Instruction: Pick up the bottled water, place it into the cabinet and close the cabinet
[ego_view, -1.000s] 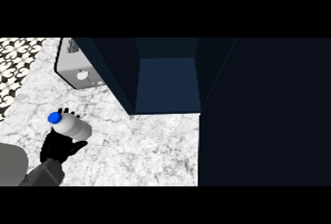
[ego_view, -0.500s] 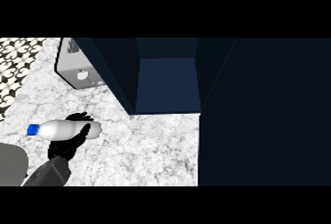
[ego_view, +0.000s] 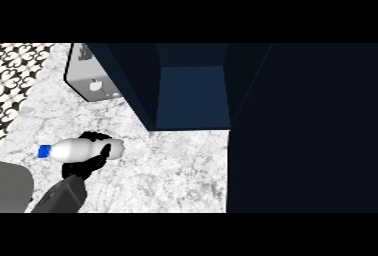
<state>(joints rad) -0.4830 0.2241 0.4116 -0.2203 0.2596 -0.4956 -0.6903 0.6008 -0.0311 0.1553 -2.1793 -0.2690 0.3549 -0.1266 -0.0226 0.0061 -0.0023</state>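
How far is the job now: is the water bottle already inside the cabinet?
Not yet. Done: the left hand has its fingers curled round the white plastic water bottle with the blue cap, which lies sideways over the marble counter. Left: placing it inside the open dark blue cabinet and closing the door.

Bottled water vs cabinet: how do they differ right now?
The bottled water is white with a blue cap; the cabinet is dark navy. The bottle lies sideways, held in the left hand, cap pointing left; the cabinet stands fixed, its interior open. The bottle is small beside the cabinet. Both sit over the marble counter.
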